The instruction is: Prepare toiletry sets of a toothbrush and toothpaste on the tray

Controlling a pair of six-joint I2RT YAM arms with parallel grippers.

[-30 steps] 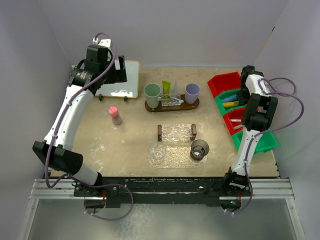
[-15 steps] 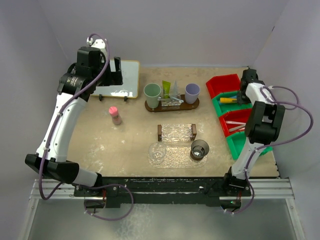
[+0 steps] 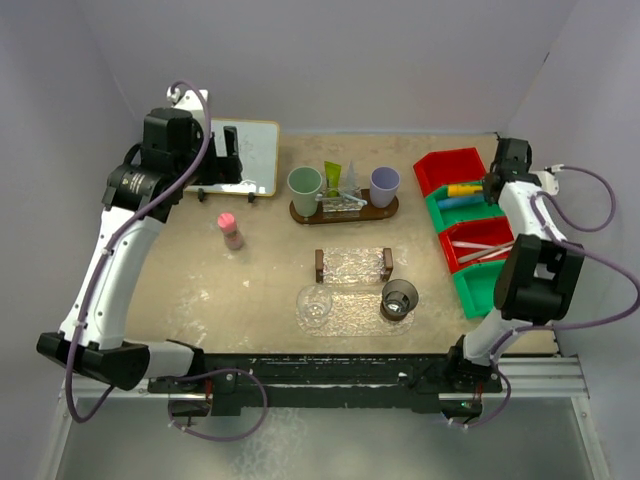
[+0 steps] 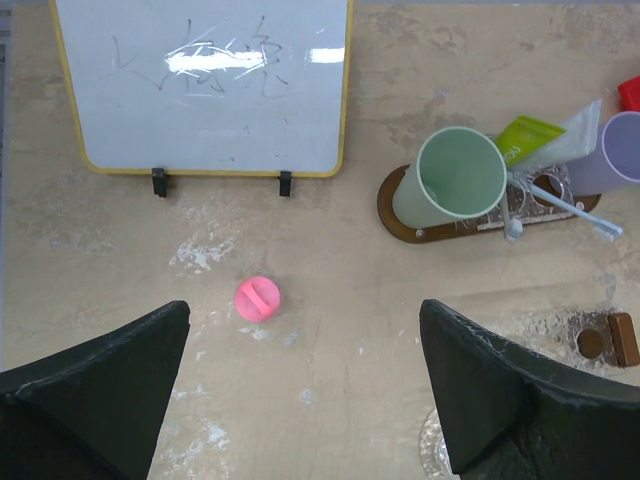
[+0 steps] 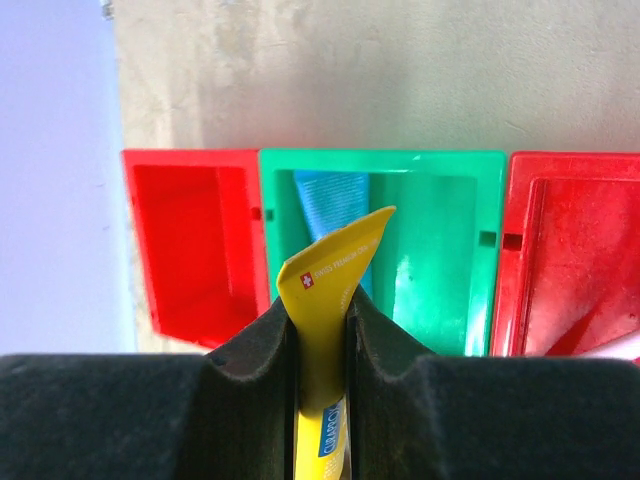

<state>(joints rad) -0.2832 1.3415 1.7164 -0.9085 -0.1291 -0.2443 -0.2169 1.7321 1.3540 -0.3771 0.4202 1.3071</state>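
Yellow toothpaste tube [image 5: 322,290] is being gripped by the right end effector [image 5: 320,318]. The fingers [image 5: 250,350] are clamping its flat sides, and its crimped end is sticking out past them. The tube is hanging well right of the brown oval tray [image 3: 345,216], over the green bin [image 5: 440,260], close to the wall it shares with the back red bin [image 5: 190,240]. A blue tube [image 5: 322,205] is lying in that green bin below it.

The green cup [image 3: 304,189] is standing on the tray's left end and the purple cup [image 3: 384,185] on its right end. A green toothpaste tube [image 3: 332,177] and a pale tube [image 3: 350,180] are leaning between them. A toothbrush [image 4: 560,205] is lying across the tray in front of the tubes.

Just in front of the tray, a clear rack with brown ends [image 3: 353,265] is sitting empty. Further in front, a clear tray [image 3: 350,320] is carrying a clear cup [image 3: 316,306] and a grey cup [image 3: 399,297].

Right of the tray, past the green bin, a second red bin [image 3: 462,258] is holding pale toothbrushes [image 3: 480,248]. Another green bin [image 3: 488,290] is sitting beyond it.

Left of the tray, a pink-capped bottle [image 3: 231,229] is standing on the bench [image 3: 200,290]. A whiteboard [image 3: 250,160] is standing back-left of the tray. The left end effector [image 3: 228,150] is hovering over that whiteboard with its jaws spread wide and nothing in them.
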